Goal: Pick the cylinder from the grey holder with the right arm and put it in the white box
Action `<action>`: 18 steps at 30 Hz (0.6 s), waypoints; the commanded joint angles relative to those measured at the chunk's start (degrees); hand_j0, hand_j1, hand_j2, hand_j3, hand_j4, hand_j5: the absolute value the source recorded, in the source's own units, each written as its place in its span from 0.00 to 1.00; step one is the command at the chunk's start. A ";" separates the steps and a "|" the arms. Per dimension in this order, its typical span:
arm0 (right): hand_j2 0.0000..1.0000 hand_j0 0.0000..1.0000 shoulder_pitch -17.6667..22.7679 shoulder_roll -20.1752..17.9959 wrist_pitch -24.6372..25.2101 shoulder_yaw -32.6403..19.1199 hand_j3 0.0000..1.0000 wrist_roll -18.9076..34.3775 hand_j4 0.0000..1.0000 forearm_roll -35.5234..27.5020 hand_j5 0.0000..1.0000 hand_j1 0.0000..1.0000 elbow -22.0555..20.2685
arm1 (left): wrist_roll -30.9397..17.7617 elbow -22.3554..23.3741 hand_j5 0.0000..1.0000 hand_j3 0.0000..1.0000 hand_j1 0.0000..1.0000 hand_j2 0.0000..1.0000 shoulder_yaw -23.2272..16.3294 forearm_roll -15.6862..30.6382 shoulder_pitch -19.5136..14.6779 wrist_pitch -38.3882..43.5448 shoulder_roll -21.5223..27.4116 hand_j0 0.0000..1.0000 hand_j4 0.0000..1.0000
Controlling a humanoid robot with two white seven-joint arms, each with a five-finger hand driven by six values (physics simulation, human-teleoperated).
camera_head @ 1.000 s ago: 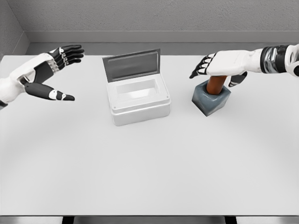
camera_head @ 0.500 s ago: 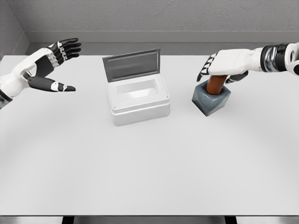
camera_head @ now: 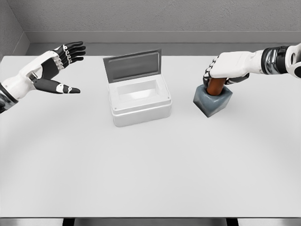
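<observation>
Right hand (camera_head: 221, 70) sits over the brown cylinder (camera_head: 216, 87), fingers curling around its top, grip not clearly firm; the cylinder stands in the grey holder (camera_head: 212, 100), right of the open white box (camera_head: 139, 100). Looks rigid, smooth, maybe slippery: grip high, pull straight up. Left hand (camera_head: 49, 70) hovers open

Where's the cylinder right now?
Head view, right side: the cylinder stands in the grey holder, right of the white box, with the right hand wrapped over it.

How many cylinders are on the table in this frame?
1. The brown cylinder stands in the grey holder, right of the white box, under the right robot hand.
</observation>
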 commanded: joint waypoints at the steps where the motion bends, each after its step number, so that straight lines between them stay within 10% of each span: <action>1: 0.53 0.53 0.00 -0.09 0.03 -0.06 0.53 0.01 0.53 -0.03 0.53 0.53 0.05 | 0.00 -0.01 1.00 1.00 1.00 1.00 0.05 0.37 0.00 -0.07 0.05 1.00 1.00; 18: 0.50 0.50 -2.37 -0.27 0.03 -0.50 0.50 0.01 0.50 -0.03 0.50 0.50 -1.71 | 0.00 -0.01 1.00 1.00 1.00 1.00 0.40 0.28 0.00 -0.33 0.31 1.00 1.00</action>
